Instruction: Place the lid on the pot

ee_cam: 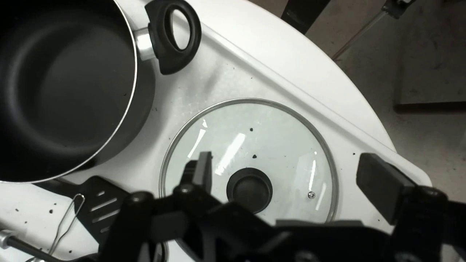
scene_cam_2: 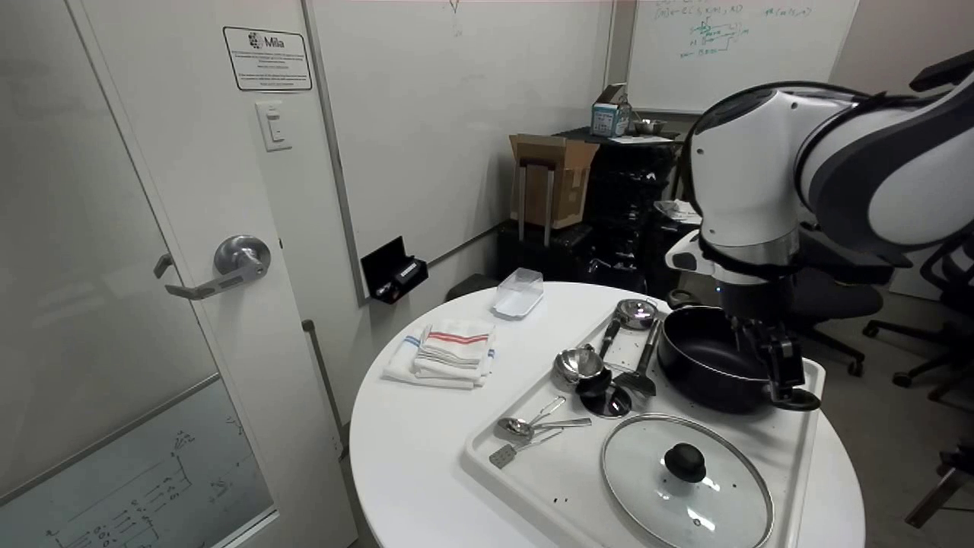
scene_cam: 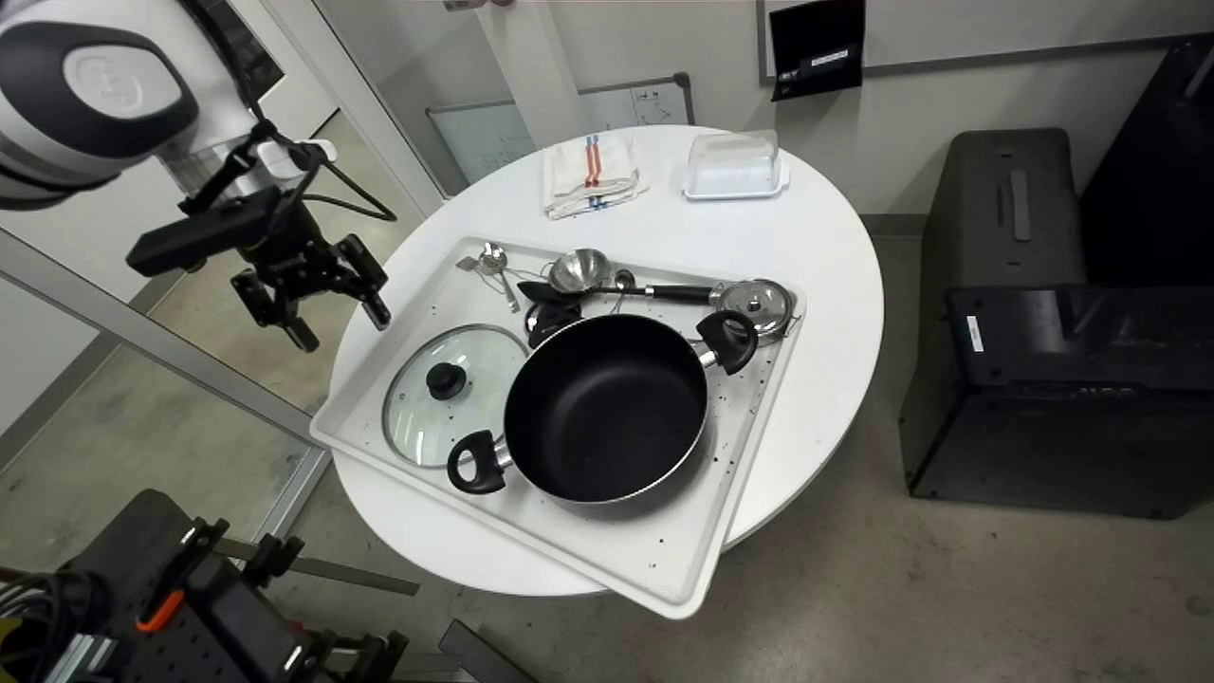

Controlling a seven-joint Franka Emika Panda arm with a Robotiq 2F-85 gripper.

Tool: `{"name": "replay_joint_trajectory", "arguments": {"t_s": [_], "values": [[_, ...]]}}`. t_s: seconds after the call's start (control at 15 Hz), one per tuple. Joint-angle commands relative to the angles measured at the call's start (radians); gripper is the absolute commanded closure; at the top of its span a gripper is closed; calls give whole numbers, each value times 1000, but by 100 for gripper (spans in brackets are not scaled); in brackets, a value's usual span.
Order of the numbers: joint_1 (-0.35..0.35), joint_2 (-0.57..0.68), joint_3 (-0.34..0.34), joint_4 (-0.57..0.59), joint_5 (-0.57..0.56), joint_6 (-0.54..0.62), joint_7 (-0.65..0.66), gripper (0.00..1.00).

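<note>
1. The gripper (ee_cam: pixel 285 170) has its fingers (ee_cam: pixel 382 187) spread wide with nothing held, presumably so they can straddle a knob.
2. Beneath it the lid (scene_cam_2: pixel 689 495) lies flat on the tray (scene_cam: pixel 626 552), its dark knob (ee_cam: pixel 249 190) uppermost. That offers the one easy grip; glass and thin rim would likely slip. In the wrist view the knob sits nearer one finger than the other, so a sideways correction seems due before descending.
3. The pot (scene_cam: pixel 607 408) stands upright just beside the lid, uncovered, which should keep the carry short. Its loop handle (ee_cam: pixel 165 54) juts out near the lid's edge, so lifting high first looks wise.
4. A slotted spatula (ee_cam: pixel 109 187) lies low near both, probably harmless once the lid is raised.
5. Past the tray, on the table (scene_cam: pixel 835 256), the folded cloths (scene_cam_2: pixel 453 350) and clear plastic box (scene_cam: pixel 735 166) seem to have no part here.
6. The arm (scene_cam: pixel 104 104) reaches in from above the table's edge, wrist bent so the gripper points largely downward, well above the tray: a pose suited to a straight descent.
</note>
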Motion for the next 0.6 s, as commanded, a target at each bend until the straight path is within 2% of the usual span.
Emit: {"name": "replay_joint_trajectory", "arguments": {"t_s": [0.0, 0.53], "values": [[23, 128, -30, 90, -58, 47, 8, 0], [41, 315, -58, 175, -67, 130, 17, 0]]}}
